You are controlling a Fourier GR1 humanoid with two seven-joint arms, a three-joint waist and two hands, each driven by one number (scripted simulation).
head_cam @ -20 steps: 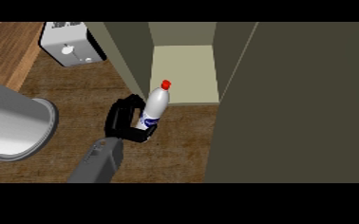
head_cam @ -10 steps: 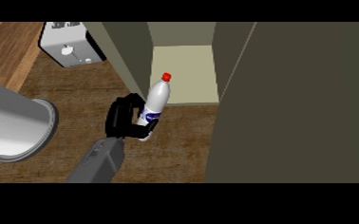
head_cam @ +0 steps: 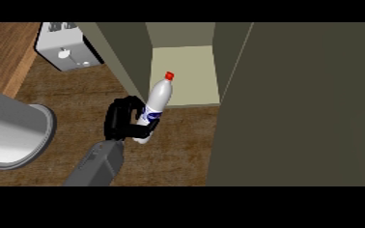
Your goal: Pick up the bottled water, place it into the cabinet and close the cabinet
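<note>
The water bottle (head_cam: 158, 99) is white with a blue label and a red cap (head_cam: 169, 75). It leans with its cap toward the cabinet's pale shelf (head_cam: 189, 72). My left hand (head_cam: 119, 118) is shut on its lower half from the left, over the wooden counter (head_cam: 78, 92) just in front of the cabinet opening. The bottle's base shows just below my fingers. The cabinet door (head_cam: 292, 106) stands open at the right as a large olive panel. My right hand does not show.
A white toaster (head_cam: 65, 53) stands at the back left beside the cabinet's left wall (head_cam: 125, 63). A large grey round vessel (head_cam: 18, 135) sits at the left edge of the counter.
My left hand has stayed nearly in place while the bottle has tilted farther toward the cabinet opening; its cap now reaches over the shelf's front edge.
</note>
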